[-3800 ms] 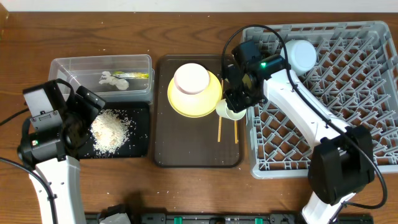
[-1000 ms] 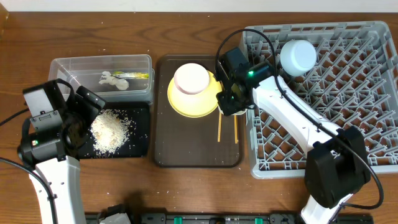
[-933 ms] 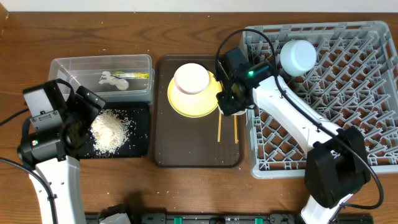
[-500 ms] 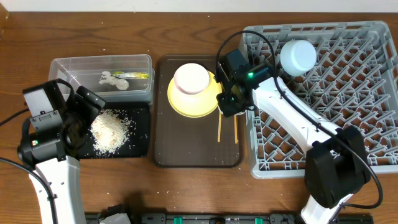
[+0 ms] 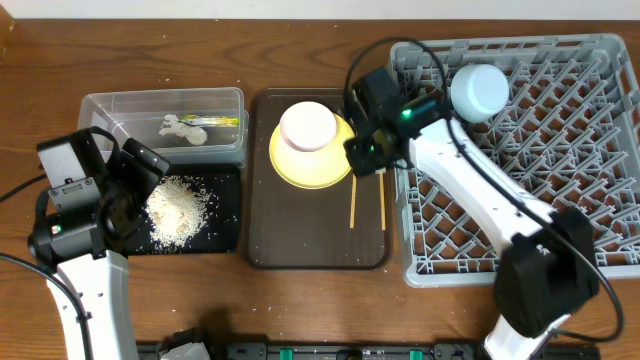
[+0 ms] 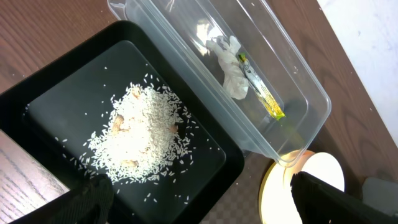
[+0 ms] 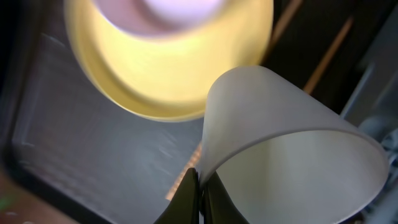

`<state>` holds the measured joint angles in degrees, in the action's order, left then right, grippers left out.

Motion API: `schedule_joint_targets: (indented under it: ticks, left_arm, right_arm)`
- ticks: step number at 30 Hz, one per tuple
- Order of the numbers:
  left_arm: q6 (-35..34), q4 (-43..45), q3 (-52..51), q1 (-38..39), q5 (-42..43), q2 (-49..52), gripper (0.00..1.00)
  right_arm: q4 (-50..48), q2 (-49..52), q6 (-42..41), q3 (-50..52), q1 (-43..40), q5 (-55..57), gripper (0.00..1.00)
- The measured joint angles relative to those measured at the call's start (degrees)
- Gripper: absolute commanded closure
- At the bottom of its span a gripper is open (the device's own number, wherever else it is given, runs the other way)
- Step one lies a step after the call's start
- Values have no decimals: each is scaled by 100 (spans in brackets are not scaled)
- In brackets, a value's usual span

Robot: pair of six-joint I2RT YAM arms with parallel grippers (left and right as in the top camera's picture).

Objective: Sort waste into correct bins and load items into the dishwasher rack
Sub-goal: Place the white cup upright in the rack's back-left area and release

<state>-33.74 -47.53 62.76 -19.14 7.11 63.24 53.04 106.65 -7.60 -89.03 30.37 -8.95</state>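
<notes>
Loading the cup: the right gripper (image 7: 200, 186) is pinched shut on the cup (image 7: 280, 143) rim, which next likely needs carrying right into the rack (image 5: 560, 130).

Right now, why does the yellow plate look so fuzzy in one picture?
Right wrist view: the yellow plate is smeared and out of focus, and the white cup up close looks soft. Overhead view: everything crisp except the blurred right arm. Left wrist view: rice sharp, plate edge washed out.

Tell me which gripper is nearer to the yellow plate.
Right. The right gripper, shut on the small white cup, is just beside the yellow plate at its right edge. The open left gripper hovers over the black tray, far to the plate's left.
</notes>
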Motion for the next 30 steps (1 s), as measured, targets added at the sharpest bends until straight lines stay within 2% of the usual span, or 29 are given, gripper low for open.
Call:
schedule_joint_targets:
  ticks: [5,11,19,30]
  left_arm:
    - [0,0,0,0,0,0,6]
    - [0,0,0,0,0,0,6]
    - [0,0,0,0,0,0,6]
    - [0,2,0,0,2,0,6]
  right_arm:
    - [-33,-599,96,-444,-361,-433,99]
    - [-63,-1067,566,-584,-1419,-1504,99]
    - [-90,-511,1864,-584,-2715,-4092,99]
    - [-358,782,2966,-581,-3053,-5652,99]
